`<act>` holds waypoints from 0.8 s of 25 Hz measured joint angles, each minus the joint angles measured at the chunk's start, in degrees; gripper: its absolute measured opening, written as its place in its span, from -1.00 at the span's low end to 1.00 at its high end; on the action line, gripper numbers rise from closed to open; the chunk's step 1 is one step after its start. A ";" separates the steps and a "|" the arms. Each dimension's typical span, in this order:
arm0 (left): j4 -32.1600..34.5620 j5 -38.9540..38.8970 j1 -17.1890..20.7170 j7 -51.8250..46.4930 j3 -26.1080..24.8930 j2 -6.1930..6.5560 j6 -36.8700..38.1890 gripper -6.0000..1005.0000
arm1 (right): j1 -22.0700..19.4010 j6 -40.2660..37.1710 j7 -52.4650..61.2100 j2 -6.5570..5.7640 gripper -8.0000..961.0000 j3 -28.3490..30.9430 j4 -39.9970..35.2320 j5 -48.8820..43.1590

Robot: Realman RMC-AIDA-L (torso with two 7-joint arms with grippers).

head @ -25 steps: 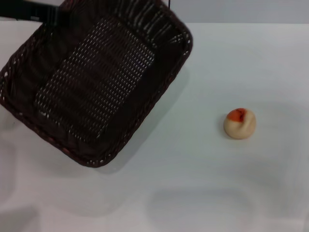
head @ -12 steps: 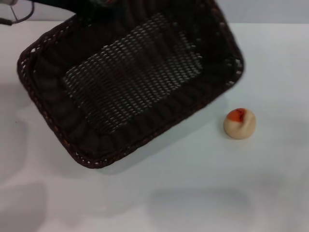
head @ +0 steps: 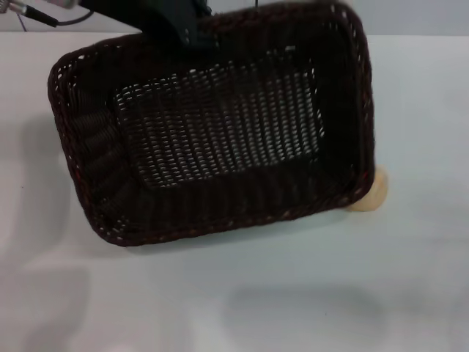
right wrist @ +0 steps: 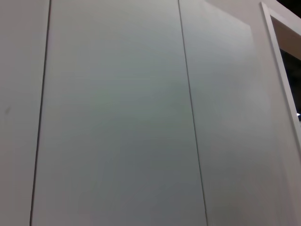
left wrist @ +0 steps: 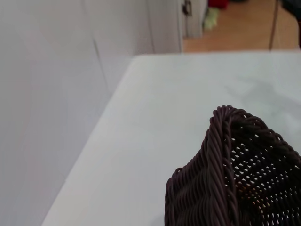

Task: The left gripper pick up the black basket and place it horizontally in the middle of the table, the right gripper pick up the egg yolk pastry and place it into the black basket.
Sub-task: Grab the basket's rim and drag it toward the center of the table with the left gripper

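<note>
The black basket (head: 220,125) hangs tilted above the white table (head: 293,293) in the head view, its long side nearly level across the middle. My left gripper (head: 179,29) is shut on the basket's far rim near its middle. The basket's rim corner also shows in the left wrist view (left wrist: 225,160). The egg yolk pastry (head: 372,196) lies on the table at the right, mostly hidden behind the basket's right lower corner; only a pale edge shows. My right gripper is out of view; its wrist view shows only a wall.
A pale wall panel (right wrist: 117,117) fills the right wrist view. The table's far edge and a floor beyond (left wrist: 235,28) show in the left wrist view. Bare table lies in front of and to the right of the basket.
The basket has swung to the right and turned closer to level across the table. It now covers most of the pastry, which has stayed in place.
</note>
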 joint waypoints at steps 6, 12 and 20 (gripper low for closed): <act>0.04 5.14 -0.10 5.68 0.76 -1.71 0.29 -0.60 | -1.03 -1.26 -1.20 0.09 0.09 -1.88 0.97 0.12; -1.11 5.64 0.62 8.91 2.11 -2.71 -1.50 -0.60 | -1.33 -1.29 -1.27 0.08 0.09 -2.43 1.23 0.13; -2.12 1.35 2.42 8.83 3.59 -3.40 -0.41 -0.60 | -1.33 -1.68 -1.60 -0.07 0.09 -2.61 1.60 0.04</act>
